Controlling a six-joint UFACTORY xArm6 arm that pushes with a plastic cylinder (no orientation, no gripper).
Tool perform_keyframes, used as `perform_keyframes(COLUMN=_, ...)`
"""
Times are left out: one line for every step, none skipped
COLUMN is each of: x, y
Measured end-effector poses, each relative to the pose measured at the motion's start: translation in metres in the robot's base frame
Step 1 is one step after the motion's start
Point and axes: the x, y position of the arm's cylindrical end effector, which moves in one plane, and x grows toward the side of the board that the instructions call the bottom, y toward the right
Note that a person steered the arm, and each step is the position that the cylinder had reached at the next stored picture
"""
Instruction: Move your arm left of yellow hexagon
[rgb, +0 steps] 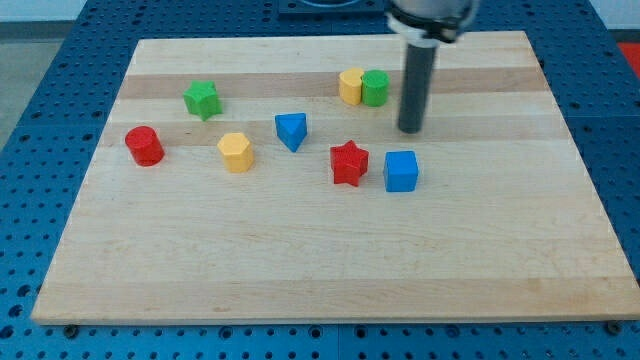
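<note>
So, tip (410, 130) sat near view's top right, just right of green block (375, 88), above blue cube (401, 171). No fingers on this rig, only rod. Yellow hexagon (236, 152) was left of centre on counter (300, 260), between red cylinder (144, 146) and blue triangle (291, 131). Approach step looked barely begun. Next move probably needed long leftward sweep, dodging red star (349, 163) and triangle, ending between cylinder and hexagon.

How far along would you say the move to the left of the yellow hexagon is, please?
Nothing looks done yet. My tip stands near the view's right, beside the green cylinder and above the blue cube. It must cross past the blue triangle to the left of the yellow hexagon.
</note>
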Motion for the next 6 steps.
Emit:
perform_keyframes(x=0.058, y=0.052)
perform_keyframes(x=0.166, y=0.028)
perform_keyframes(x=0.216, y=-0.072)
perform_keyframes(x=0.187, y=-0.196)
perform_keyframes(x=0.13, y=-0.267)
perform_keyframes(x=0.108, y=-0.293)
